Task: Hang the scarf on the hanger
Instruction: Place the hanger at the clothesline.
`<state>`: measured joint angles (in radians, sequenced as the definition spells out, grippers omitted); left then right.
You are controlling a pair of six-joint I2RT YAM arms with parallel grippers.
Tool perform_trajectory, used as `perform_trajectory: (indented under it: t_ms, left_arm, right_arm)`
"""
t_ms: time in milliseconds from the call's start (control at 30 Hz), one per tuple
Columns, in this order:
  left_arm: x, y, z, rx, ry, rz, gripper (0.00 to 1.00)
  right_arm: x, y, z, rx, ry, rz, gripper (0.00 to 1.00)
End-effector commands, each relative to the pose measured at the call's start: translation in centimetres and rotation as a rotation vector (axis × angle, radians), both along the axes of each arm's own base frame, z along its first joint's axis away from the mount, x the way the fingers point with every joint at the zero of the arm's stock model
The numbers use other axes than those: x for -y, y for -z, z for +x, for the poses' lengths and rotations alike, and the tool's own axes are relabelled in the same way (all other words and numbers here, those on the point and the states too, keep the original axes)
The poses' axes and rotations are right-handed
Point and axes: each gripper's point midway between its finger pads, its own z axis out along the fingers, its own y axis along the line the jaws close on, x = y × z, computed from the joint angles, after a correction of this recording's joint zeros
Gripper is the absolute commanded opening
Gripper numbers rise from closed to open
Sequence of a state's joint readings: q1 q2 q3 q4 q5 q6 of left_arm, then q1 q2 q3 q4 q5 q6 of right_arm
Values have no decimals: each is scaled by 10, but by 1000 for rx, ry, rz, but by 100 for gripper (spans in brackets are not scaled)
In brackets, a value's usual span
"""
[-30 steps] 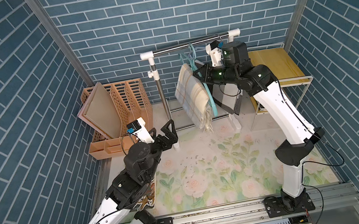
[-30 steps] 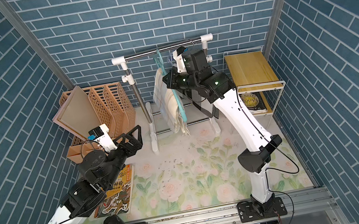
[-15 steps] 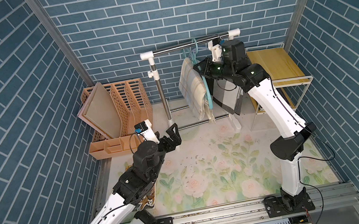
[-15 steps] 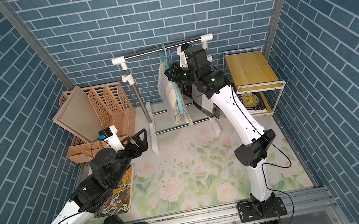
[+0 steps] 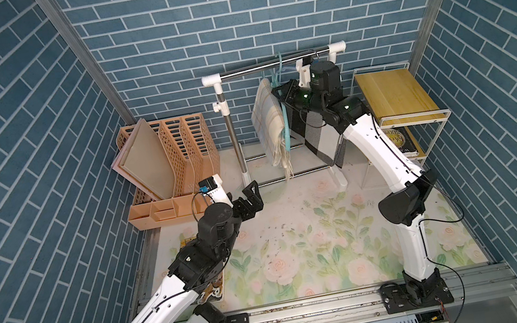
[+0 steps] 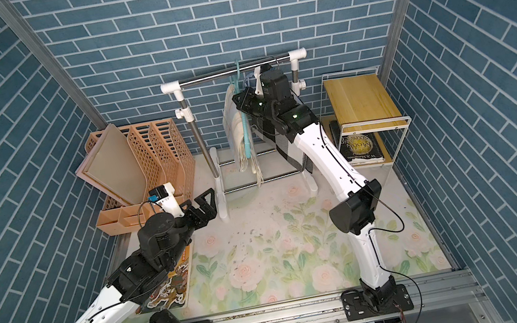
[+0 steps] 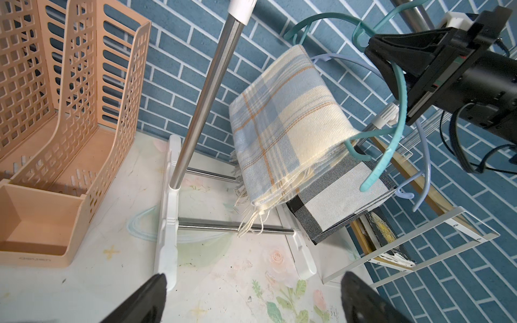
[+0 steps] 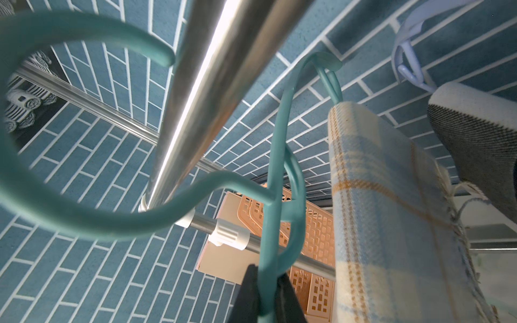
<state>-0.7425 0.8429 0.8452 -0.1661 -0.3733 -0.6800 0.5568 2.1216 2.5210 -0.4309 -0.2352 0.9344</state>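
Book [image 6: 360, 146] reads "MOON", "SIXPENCE". Right gripper [image 8: 265, 282] clamped on teal hanger [image 8: 275, 167], plaid scarf [image 7: 285, 125] draped over it, under rail [image 5: 248, 69]. Hook [image 5: 279, 58] now up at rail, lower a second ago. Left gripper [image 5: 253, 196] spread wide, well below rail.

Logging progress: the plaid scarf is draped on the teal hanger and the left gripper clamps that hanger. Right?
No: the right gripper clamps the hanger, as the right wrist view shows; the left gripper is open, apart from it. The plaid scarf is draped on it.
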Motion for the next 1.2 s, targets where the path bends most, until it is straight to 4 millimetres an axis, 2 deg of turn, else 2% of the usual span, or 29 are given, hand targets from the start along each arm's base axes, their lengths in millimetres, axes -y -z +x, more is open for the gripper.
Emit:
perform_trajectory:
  t_ms: [0, 233, 400, 433, 667, 700, 800, 833, 967, 1167]
  left_arm:
    - [-1, 6, 3, -7, -6, 8, 100]
    - [1, 10, 5, -17, -3, 16, 100]
    - [4, 13, 6, -24, 7, 14, 100]
    - [5, 14, 6, -26, 7, 13, 100]
    - [7, 17, 7, -36, 15, 7, 100]
    - [8, 17, 7, -37, 16, 7, 100]
    - [7, 16, 6, -36, 16, 2, 100]
    - [7, 16, 6, -35, 15, 1, 100]
    - [4, 14, 4, -30, 12, -3, 100]
    - [0, 10, 0, -24, 7, -8, 100]
  right_arm:
    - [11, -49, 7, 126, 46, 117, 0]
    - [9, -31, 24, 93, 70, 125, 0]
    - [10, -30, 27, 87, 87, 130, 0]
    - [4, -13, 36, 64, 88, 115, 0]
    - [-16, 7, 31, 35, 25, 84, 0]
    - [-17, 6, 29, 38, 18, 79, 3]
    - [-16, 8, 24, 41, 12, 59, 27]
    - [-12, -1, 19, 55, 14, 62, 32]
    - [0, -14, 8, 83, 37, 48, 44]
    - [8, -17, -5, 82, 37, 12, 66]
